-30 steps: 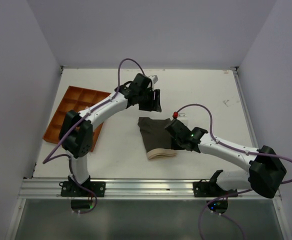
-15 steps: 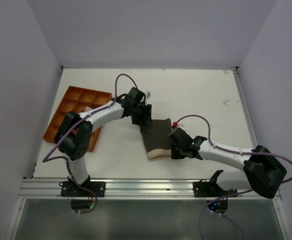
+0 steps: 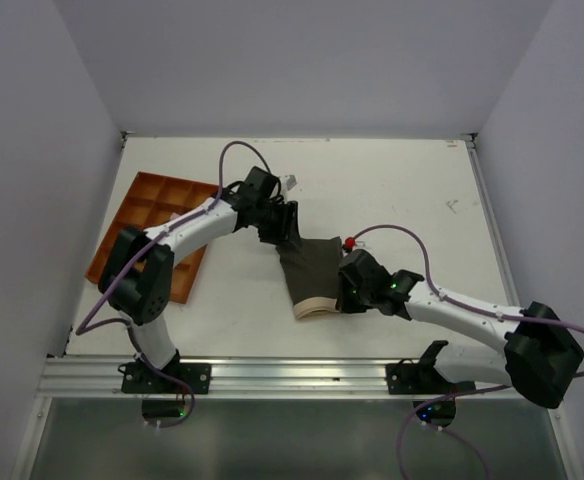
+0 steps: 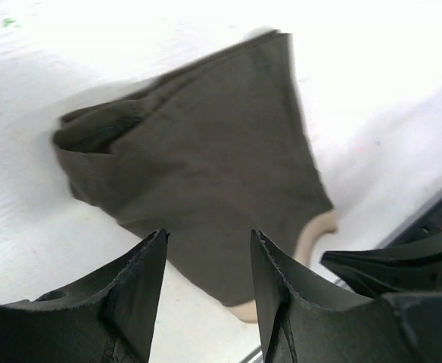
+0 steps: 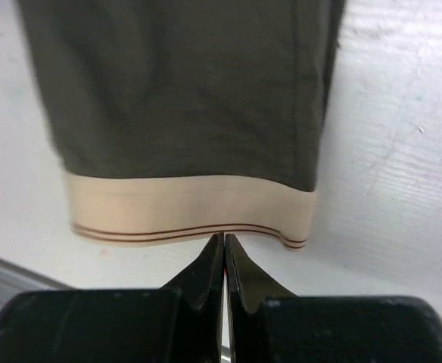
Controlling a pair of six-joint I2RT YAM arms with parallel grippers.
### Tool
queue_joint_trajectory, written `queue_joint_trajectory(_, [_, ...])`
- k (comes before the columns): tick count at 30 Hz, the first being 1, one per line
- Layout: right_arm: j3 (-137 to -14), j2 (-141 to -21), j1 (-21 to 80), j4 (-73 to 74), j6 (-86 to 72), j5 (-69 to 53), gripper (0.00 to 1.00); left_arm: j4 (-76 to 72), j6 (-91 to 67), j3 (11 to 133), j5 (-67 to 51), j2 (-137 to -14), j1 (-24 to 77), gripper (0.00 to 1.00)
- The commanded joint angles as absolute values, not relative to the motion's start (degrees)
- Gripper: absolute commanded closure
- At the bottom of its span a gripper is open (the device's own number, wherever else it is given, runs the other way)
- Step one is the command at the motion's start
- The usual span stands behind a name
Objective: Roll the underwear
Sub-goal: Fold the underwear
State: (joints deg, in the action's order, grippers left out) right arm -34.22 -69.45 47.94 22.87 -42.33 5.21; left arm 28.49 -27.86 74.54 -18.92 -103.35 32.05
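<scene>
Near the middle of the white tabletop (image 3: 402, 190) lies the underwear (image 3: 310, 265), a dark brownish-grey soft cloth garment spread flat. Its wide light tan waistband strip (image 5: 183, 208) is turned toward the arm bases. One corner at the end away from the waistband is bunched into a small thick fold (image 4: 92, 132); the rest of the cloth lies fairly smooth.

The left gripper (image 4: 206, 253) hangs over the far left corner of the garment with its two black fingers (image 4: 141, 291) spread apart, and dark cloth shows in the gap between them. Whether the tips touch the cloth cannot be told.

The right gripper (image 5: 224, 243) sits at the near right side of the garment. Its fingers are pressed together into a thin wedge, and the tips meet the outer edge of the tan strip, just beside two thin brown lines that run along it. No cloth is caught between them.

Well off to the left lies an orange plastic tray (image 3: 147, 200) with square compartments, one side of it hidden under the left arm.
</scene>
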Motion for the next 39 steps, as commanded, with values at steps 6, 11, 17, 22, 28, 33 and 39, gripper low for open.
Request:
queue_joint_trajectory(6, [-38.1,-64.9,43.2,22.1,-40.5,0.2,1.0,19.2,-34.0,70.8,-29.4,-96.9,36.1,0.5])
queue_joint_trajectory(11, [-36.4,-67.0,38.6,19.9,-39.6,-3.2,1.0,15.2,-37.3,69.8,-31.7,-99.5,38.9,0.51])
queue_joint_trajectory(17, [-34.4,-70.3,37.6,17.3,-39.6,-6.2,1.0,13.2,-39.5,69.0,-31.8,-101.0,41.9,0.51])
queue_joint_trajectory(22, [-31.1,-71.7,37.5,16.7,-40.4,-4.3,1.0,13.3,-39.9,66.9,-30.2,-101.3,44.1,0.51])
queue_joint_trajectory(28, [-30.8,-74.4,37.4,16.6,-40.0,-2.6,1.0,13.5,-38.7,60.0,-29.4,-101.0,45.5,0.52])
queue_joint_trajectory(33, [-31.4,-76.2,37.5,16.7,-39.9,-2.2,1.0,15.0,-36.4,56.0,-26.1,-100.5,45.7,0.52])
queue_joint_trajectory(39, [-31.6,-77.4,37.4,16.9,-39.7,-1.4,1.0,18.0,-33.3,55.5,-21.9,-102.5,45.7,0.53])
